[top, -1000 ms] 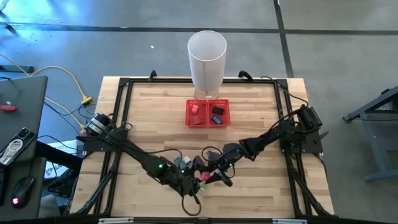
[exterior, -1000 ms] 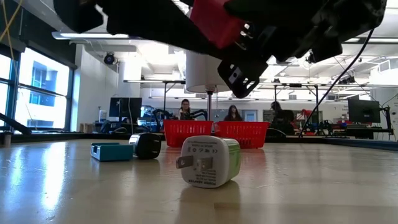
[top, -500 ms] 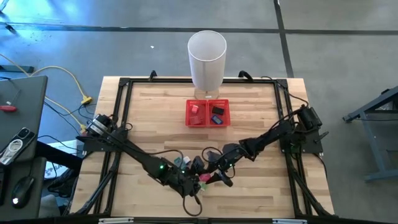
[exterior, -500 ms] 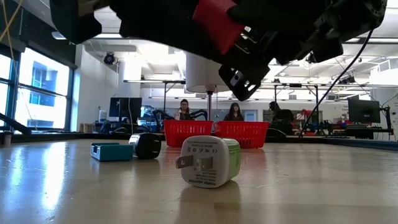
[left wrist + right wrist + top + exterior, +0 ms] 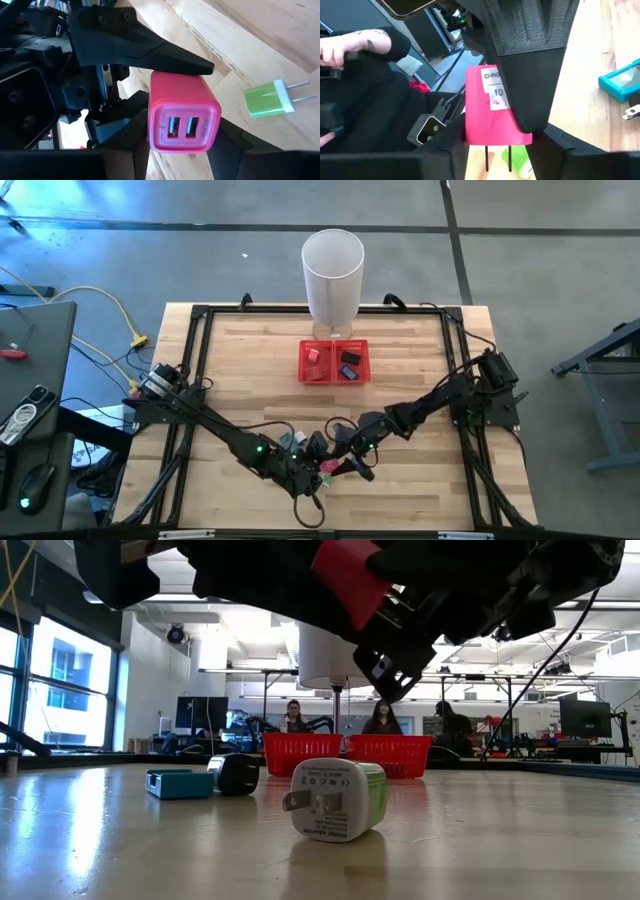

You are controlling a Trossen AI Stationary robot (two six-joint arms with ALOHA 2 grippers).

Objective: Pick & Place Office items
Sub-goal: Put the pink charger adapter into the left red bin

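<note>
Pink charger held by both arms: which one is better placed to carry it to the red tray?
Probably left. Both the left gripper and right gripper clamp the pink charger, but the right is starting to open.

Glossy pink plastic charger point(image 5: 183, 118); wooden table point(image 5: 250, 370)

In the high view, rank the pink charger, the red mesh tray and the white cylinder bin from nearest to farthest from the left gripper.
1. Pink charger: at the left gripper itself, near the table's front edge.
2. Red mesh tray: mid-table, toward the back.
3. White cylinder bin: behind the tray, at the table's far edge.
</note>
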